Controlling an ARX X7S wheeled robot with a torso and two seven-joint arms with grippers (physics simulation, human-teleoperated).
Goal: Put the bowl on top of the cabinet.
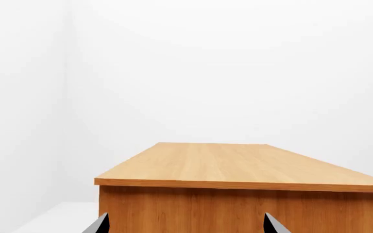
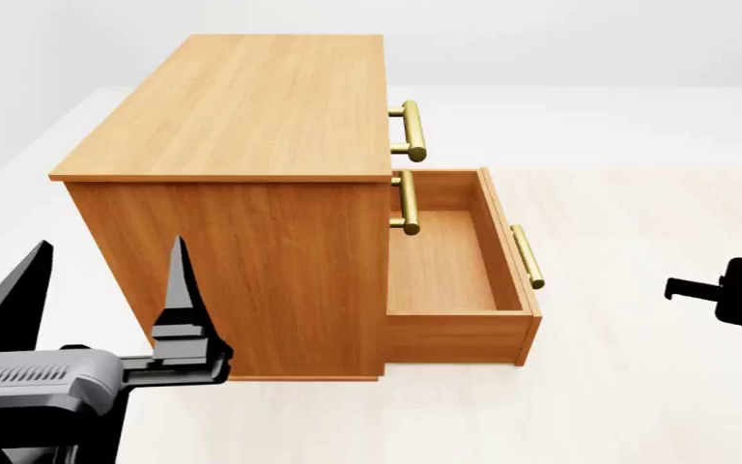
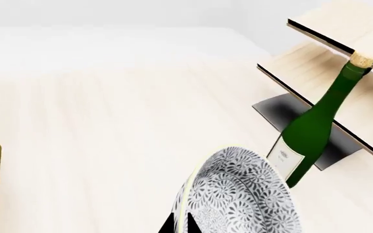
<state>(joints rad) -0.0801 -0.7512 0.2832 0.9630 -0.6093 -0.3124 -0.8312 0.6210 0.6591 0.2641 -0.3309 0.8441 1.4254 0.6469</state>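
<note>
In the head view the left hand (image 2: pixel 100 290) sits at the lower left, its two dark fingers spread wide with nothing between them. Centre frame stands the cabinet (image 2: pixel 248 106), its flat top bare and its bottom drawer (image 2: pixel 455 261) pulled out and empty. At the far right edge only a sliver of the right hand (image 2: pixel 719 290) shows. Its wrist view fills in the rest: the bowl (image 3: pixel 238 199) is tilted at the bottom centre, seemingly pinched by the rim, though the fingers are mostly hidden. A green bottle (image 3: pixel 316 126) stands in front of a pale rack (image 3: pixel 329 73) on the worktop (image 3: pixel 109 136) beyond. So the bowl looks picked up; carrying it across and setting it on the cabinet top remain.
</note>
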